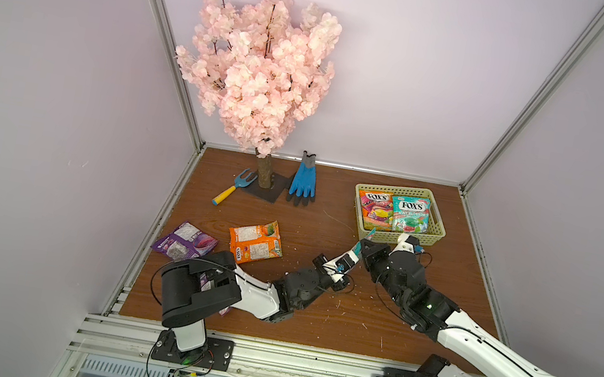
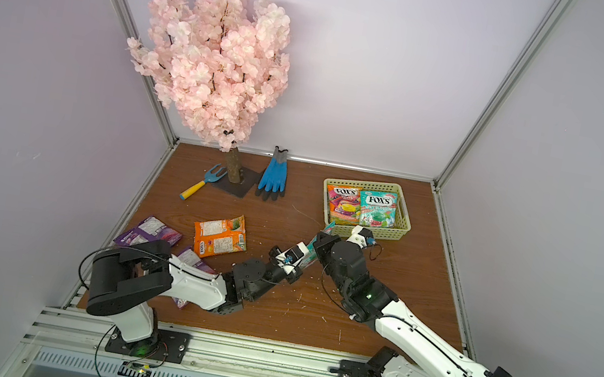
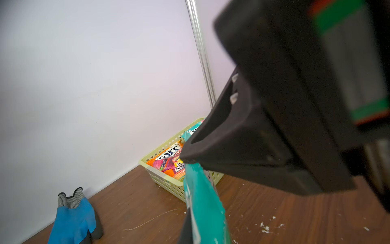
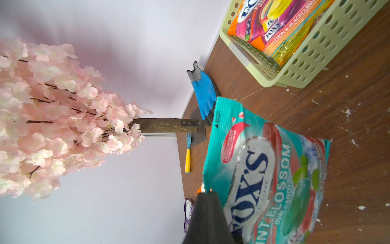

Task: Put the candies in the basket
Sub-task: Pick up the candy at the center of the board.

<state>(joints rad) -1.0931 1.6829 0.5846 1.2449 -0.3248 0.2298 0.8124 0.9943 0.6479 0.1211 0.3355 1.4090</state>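
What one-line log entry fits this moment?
left gripper: shut on mint packet | right gripper: shut on mint packet | basket: two packets showing | outside: orange packet, purple packets

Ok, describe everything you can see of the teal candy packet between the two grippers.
The teal packet is glossy, crinkled film printed FOX'S Mint Blossom Oval Candy, with red and green artwork. It is held on edge in the air, pinched by the left gripper and the right gripper, just short of the basket.

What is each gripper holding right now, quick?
Left gripper: closed on the teal packet.
Right gripper: closed on the same teal packet, just short of the basket.
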